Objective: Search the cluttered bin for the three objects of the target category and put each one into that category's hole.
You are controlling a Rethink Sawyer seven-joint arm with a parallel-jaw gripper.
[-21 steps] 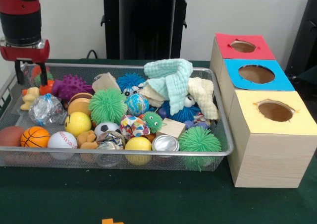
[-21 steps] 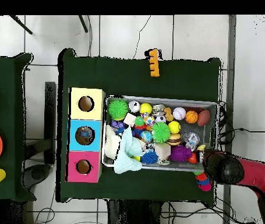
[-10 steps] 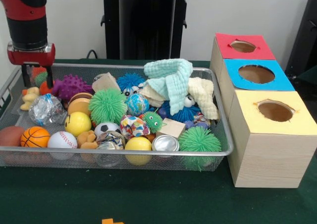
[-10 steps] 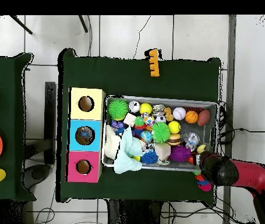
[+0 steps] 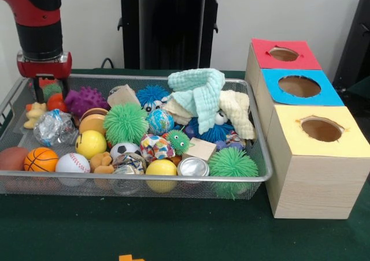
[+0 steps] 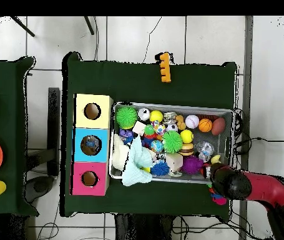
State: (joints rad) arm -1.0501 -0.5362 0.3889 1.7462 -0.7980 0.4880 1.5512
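The search step looks in hand: the gripper (image 5: 50,89) hangs over the bin's (image 5: 261,157) far corner by the purple ball (image 5: 85,100) (its pincer is open; I cannot tell the target category), so next comes a descent onto one toy.

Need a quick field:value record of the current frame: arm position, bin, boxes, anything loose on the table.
gripper: at the wire bin's back corner, over the purple spiky ball end; open
bin: wire mesh bin, packed with balls, spiky toys, cloths
top of pile: mint green cloth, draped over a cream cloth
front row: basketball, baseball, metal can
boxes: red box, blue box, yellow box, one hole each, beside the bin
loose item: orange piece on the green table
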